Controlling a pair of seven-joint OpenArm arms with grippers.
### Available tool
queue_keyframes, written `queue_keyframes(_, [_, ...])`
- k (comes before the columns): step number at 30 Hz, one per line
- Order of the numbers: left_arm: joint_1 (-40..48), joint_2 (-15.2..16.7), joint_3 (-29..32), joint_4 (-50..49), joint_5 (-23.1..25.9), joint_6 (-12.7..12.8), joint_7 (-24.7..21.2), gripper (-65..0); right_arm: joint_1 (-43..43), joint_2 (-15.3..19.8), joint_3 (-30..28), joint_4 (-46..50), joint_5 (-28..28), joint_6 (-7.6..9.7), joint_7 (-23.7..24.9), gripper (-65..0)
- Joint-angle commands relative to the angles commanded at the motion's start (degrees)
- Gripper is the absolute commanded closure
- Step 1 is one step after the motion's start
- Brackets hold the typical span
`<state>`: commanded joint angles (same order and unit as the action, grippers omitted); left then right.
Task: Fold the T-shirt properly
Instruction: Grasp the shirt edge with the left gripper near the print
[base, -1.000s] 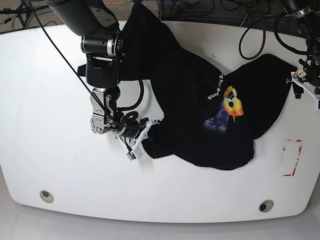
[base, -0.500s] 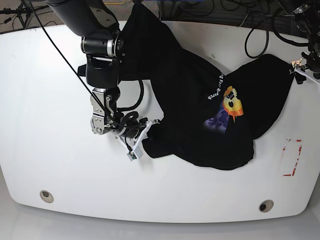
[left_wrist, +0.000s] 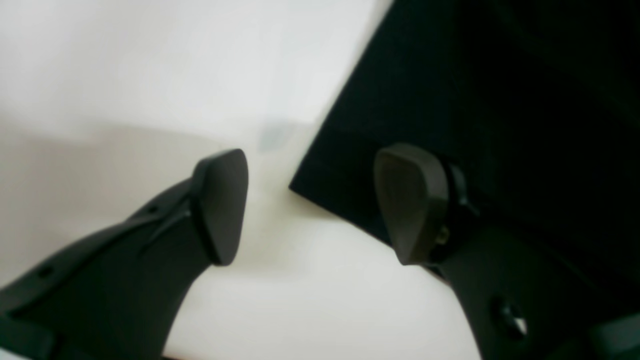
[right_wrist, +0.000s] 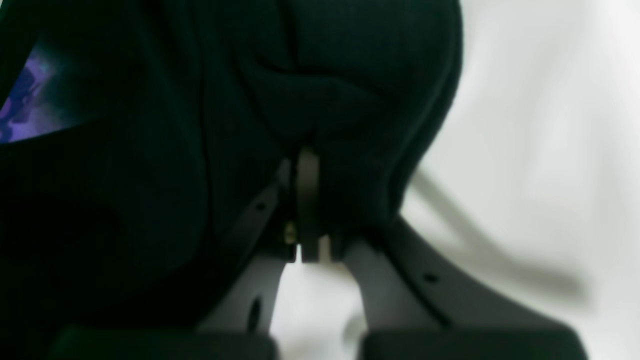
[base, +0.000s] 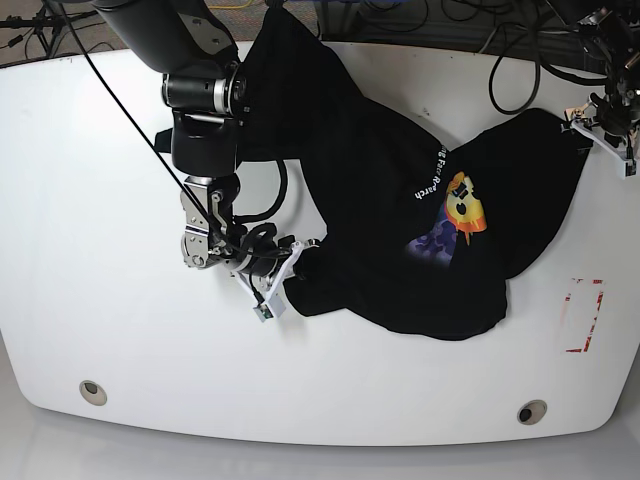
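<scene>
Now we see the T-shirt (base: 400, 220) spread in a crumpled heap across the middle and right of the white table (base: 90, 300), one part trailing up toward the far edge beneath our right arm, its yellow-orange face and purple graphic showing near the centre of the cloth.

Our right arm reaches down from the far left, its forearm nearly vertical in the base view and its wrist bent so the right gripper (base: 285, 270) lies low over the table, pointing right at the shirt's left near edge. In the right wrist view, its fingers (right_wrist: 306, 200) are pressed together with a fold of black cloth bunched over them, so we are pinching the shirt there.

Our left arm sits at the far right of the table, and the left gripper (base: 603, 128) hangs just beside the shirt's far right corner. From the left wrist view its two dark pads (left_wrist: 222, 200) stand wide apart. Between them lies bare table, with a corner of the shirt reaching in toward the gap. One pad overlaps the cloth in that view; we cannot tell whether it touches.
</scene>
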<state>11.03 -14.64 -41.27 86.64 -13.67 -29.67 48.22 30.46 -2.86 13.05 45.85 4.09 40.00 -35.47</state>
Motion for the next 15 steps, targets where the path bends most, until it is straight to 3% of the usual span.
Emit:
queue_keyframes(9, [0.3,0.3,2.5,-0.3,-0.1,-0.1,0.3,-41.4,0.0,0.0,0.0,0.1,0.3,0.0,0.0,0.0])
queue_keyframes(15, [-0.2,1.1,5.5,-0.2,-0.2,-0.1,2.9,-40.7,-0.5,0.0,0.0,3.9,0.0,0.0,-0.2,0.0])
